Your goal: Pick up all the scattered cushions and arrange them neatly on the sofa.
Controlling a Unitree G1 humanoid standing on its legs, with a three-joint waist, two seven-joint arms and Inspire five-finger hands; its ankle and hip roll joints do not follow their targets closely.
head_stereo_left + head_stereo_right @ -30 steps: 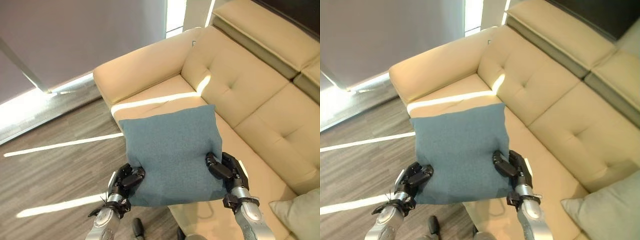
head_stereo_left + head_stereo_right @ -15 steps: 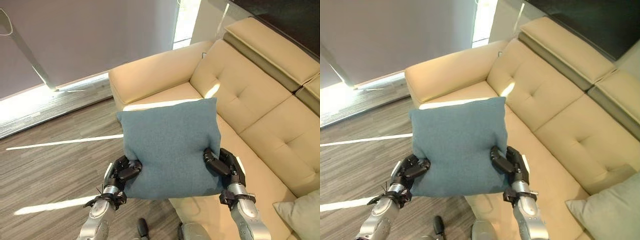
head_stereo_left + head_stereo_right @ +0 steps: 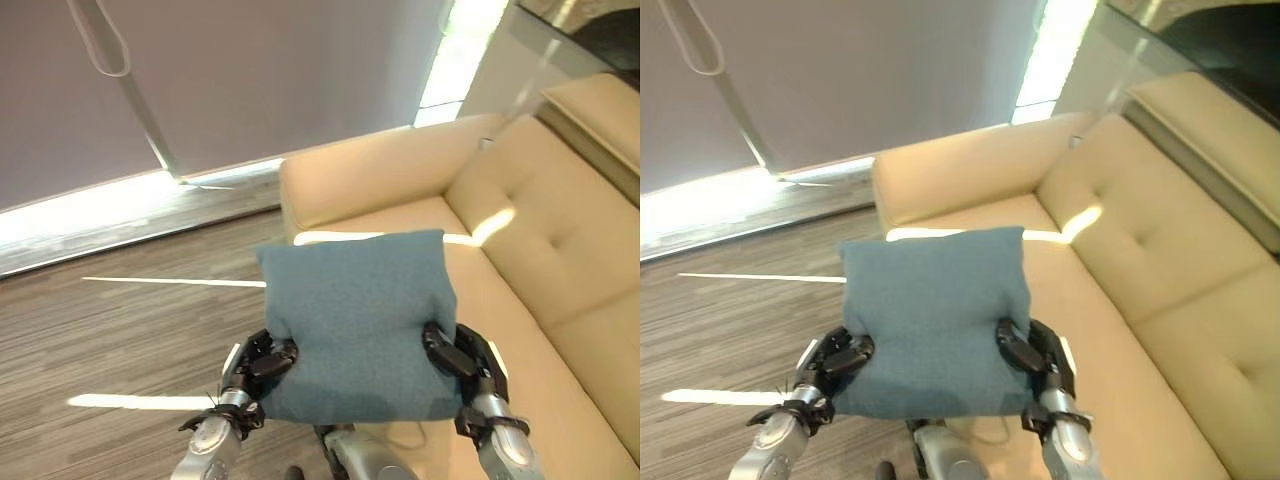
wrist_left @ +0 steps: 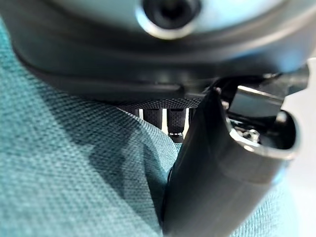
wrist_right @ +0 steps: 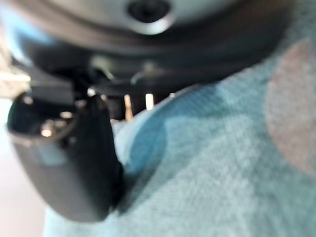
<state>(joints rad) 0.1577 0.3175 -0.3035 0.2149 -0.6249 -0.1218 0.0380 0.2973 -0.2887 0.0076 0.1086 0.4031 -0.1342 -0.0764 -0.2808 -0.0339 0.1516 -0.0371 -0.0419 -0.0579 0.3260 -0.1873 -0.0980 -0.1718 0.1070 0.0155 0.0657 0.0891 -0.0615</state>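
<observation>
A: Teal woven cloth, item one: a square cushion (image 3: 355, 320), carried in the air in front of the robot, its near edge low and its far edge over the front of the sofa seat. Who has it?

B: Both hands. The left hand (image 3: 262, 362) is clamped on the near left corner, fingers curled under and thumb on top. The right hand (image 3: 457, 357) does the same on the near right side, thumb pressed into the fabric.

A: Item two, further off?

B: Cream leather sofa (image 3: 520, 220), tufted back, wide armrest at its end nearest the window. The seat by that armrest is bare. Beyond it, grey wood floor (image 3: 110, 320) with bright sun stripes, then a grey blind (image 3: 250, 70) across the window.

A: Progress, as judged?

B: One cushion lifted, not yet set down. Placing it on the seat or against the back remains. Whether other cushions lie scattered, I cannot tell from here.

A: What do the wrist views add?

B: Close detail of the grip. In the left wrist view the thumb (image 4: 217, 168) digs into the weave and makes a fold. The right wrist view gives the same dent. The head views give the sofa and the room, which the wrist views lack.
</observation>
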